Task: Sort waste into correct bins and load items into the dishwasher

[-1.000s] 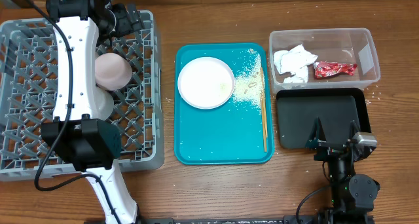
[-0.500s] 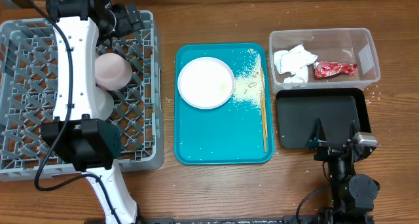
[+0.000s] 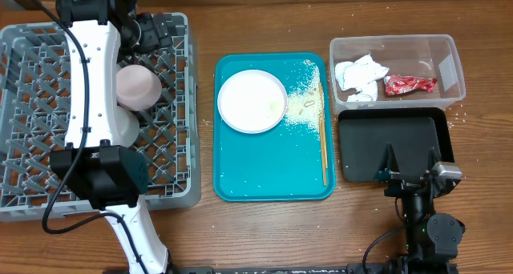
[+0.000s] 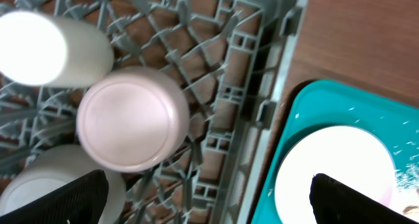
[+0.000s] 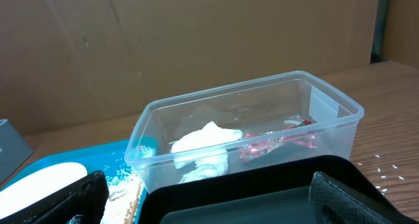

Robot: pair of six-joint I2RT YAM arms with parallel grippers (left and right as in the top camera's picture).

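The grey dish rack at the left holds an upturned pinkish-white cup, also in the left wrist view, beside another white cup and a white bowl. My left gripper is open and empty above the rack's far right corner. A white plate and rice crumbs lie on the teal tray. The clear tub holds the napkin and red wrapper. My right gripper is open and empty over the black tray.
A pair of wooden chopsticks lies along the teal tray's right side. A few crumbs dot the table near the tub. My left arm's white link lies across the rack. In the right wrist view the tub stands just behind the black tray.
My left gripper has shifted slightly at the rack's far edge. Nothing else has moved.
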